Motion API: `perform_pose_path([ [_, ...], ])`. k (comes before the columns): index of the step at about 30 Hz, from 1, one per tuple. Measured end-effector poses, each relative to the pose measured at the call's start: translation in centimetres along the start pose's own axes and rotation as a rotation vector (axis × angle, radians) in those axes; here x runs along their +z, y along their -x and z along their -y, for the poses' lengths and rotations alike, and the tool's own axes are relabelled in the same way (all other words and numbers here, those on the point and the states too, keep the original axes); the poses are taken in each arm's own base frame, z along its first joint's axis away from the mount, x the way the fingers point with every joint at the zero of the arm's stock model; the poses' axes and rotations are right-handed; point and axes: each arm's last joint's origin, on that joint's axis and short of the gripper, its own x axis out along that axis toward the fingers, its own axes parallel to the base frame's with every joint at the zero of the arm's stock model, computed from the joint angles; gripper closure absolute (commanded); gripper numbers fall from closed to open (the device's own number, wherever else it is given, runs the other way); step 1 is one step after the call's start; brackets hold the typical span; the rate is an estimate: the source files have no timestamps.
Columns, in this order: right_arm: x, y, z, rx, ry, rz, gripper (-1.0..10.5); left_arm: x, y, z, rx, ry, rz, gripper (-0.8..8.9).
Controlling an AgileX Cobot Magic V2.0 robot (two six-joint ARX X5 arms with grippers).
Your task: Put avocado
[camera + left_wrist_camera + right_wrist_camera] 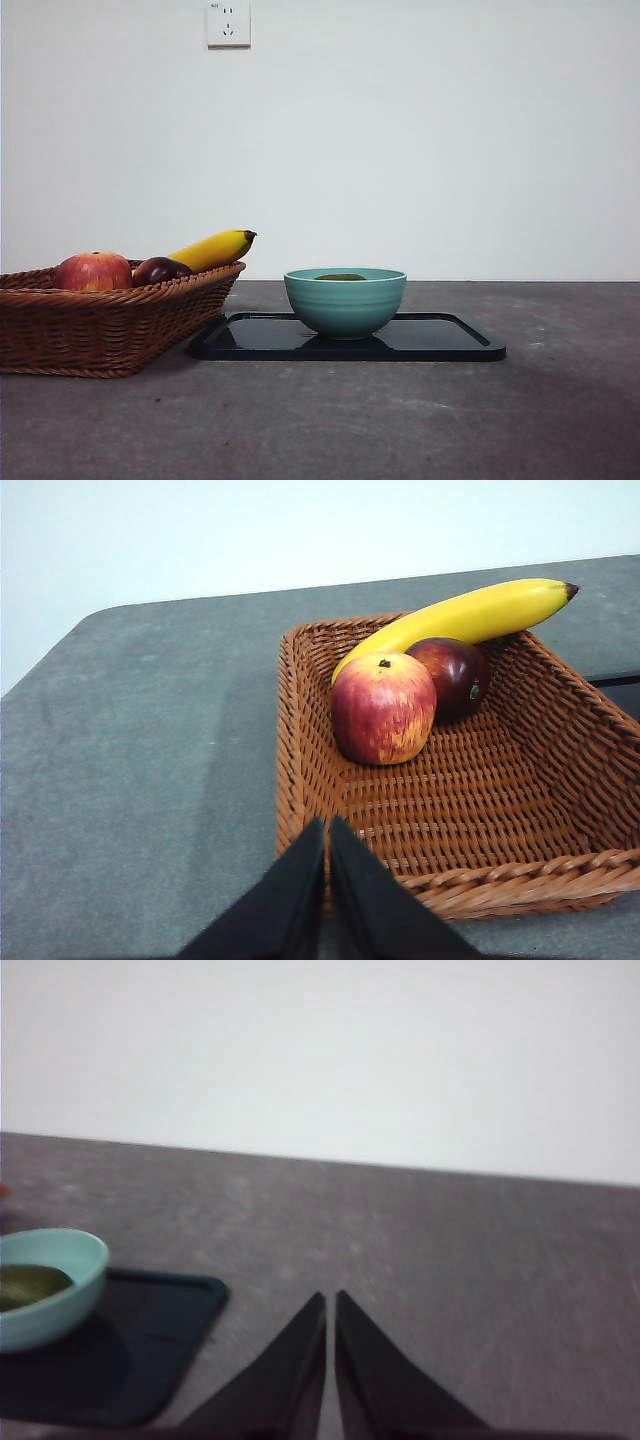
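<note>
Dark green and smooth, the avocado [341, 277] lies inside the round teal bowl [345, 305], with only its top peeking over the rim, so which way its long side points cannot be told. The bowl sits on the flat black tray [450, 340] on the grey table [400, 420]. Just beside the tray is the brown woven basket [480, 810], holding 1 red-yellow apple [383, 708], 1 dark purple plum [455, 675] and 1 yellow banana [460, 615]. The left gripper [327, 830] hangs by the basket edge, pinched closed on nothing. The right gripper [330, 1305] is moving near the tray, also closed and empty.
</note>
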Motion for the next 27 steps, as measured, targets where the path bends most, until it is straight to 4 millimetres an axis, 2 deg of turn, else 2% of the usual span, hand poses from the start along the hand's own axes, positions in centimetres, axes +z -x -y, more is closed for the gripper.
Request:
perform_pose_path([
  [16,-3.0,-0.6,0.2,-0.032,-0.048,-0.068,9.4,0.0,0.0,0.0,0.0,0.0,0.0,8.05],
  [27,-3.8,-0.5,0.4,-0.083,-0.065,-0.147,9.4,0.0,0.0,0.0,0.0,0.0,0.0,8.05],
])
